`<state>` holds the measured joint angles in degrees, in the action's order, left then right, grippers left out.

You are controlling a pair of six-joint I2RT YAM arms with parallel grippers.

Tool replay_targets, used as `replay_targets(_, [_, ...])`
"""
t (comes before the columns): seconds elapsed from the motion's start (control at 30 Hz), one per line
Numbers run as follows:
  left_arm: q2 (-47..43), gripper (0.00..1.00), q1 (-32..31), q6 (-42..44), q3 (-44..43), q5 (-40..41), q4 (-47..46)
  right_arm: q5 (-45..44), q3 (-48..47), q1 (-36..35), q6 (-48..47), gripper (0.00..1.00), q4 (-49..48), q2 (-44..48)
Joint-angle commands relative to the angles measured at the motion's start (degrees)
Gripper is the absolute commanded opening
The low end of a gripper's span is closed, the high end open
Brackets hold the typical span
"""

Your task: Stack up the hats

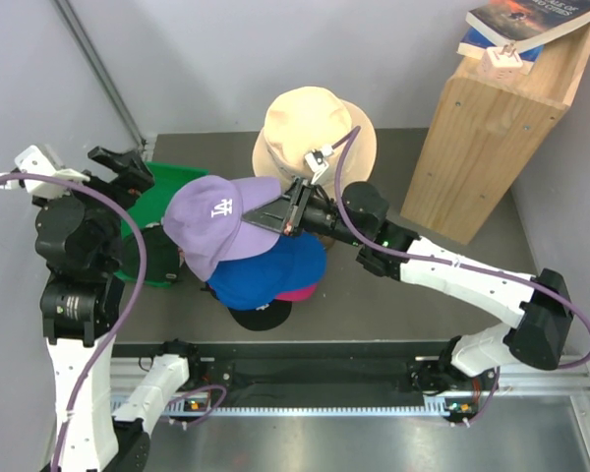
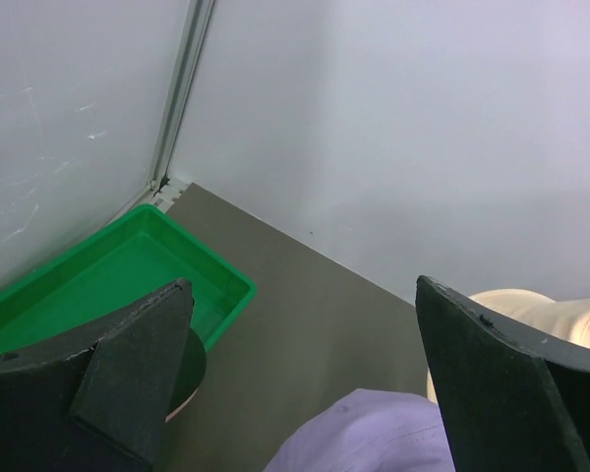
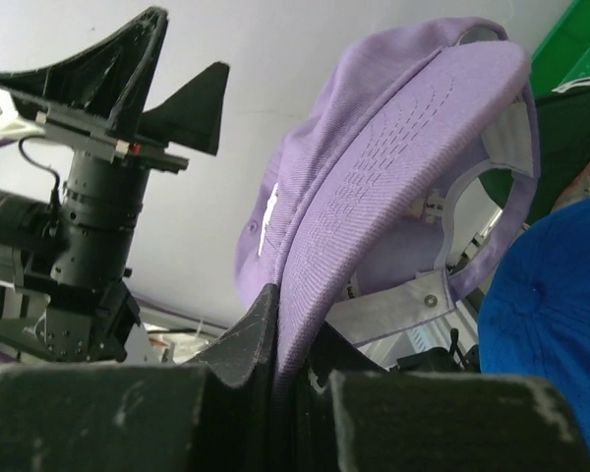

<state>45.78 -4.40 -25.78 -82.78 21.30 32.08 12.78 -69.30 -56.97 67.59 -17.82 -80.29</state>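
Observation:
A lavender hat (image 1: 213,218) hangs tilted above the pile, its brim pinched by my right gripper (image 1: 267,216), which is shut on it. In the right wrist view the brim of the lavender hat (image 3: 393,177) runs down between the closed jaws of the right gripper (image 3: 295,344). Below lies a blue hat (image 1: 275,270) (image 3: 556,315) over a magenta hat (image 1: 298,292) and a black hat (image 1: 261,317). My left gripper (image 1: 128,162) (image 2: 305,383) stands open and empty to the left of the lavender hat (image 2: 374,438).
A green tray (image 1: 167,187) (image 2: 108,275) sits at the left with a dark green cloth item (image 1: 160,258) in it. A beige bucket hat (image 1: 315,133) (image 2: 531,310) lies behind the pile. A wooden box (image 1: 492,128) topped with books (image 1: 521,25) stands back right. Walls close in at the back and left.

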Motion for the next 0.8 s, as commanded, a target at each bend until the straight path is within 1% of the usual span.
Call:
replay_targets(0.0, [1.1, 0.99, 0.0, -0.9, 1.0, -0.8, -2.3, 1.9, 2.2, -0.6, -1.0, 0.00, -6.4, -0.7])
replay_targets(0.17, [2.2, 0.99, 0.0, -1.1, 1.1, -2.0, -1.8, 0.8, 7.6, -0.5, 0.3, 0.00, -9.5, 0.3])
replay_targets(0.37, [3.7, 0.99, 0.0, -0.1, 1.0, -2.9, -1.3, -2.6, 13.5, -0.4, 0.1, 0.00, -12.0, 2.9])
replay_targets(0.53, [4.2, 0.99, 0.0, 0.5, 1.4, -3.9, -0.6, -5.9, 18.7, -0.4, -0.6, 0.00, -12.1, 4.9])
replay_targets(0.77, [4.2, 0.99, 0.0, 2.4, 2.0, -4.9, 0.4, -7.9, 26.4, 0.5, 1.7, 0.00, -17.9, 6.2])
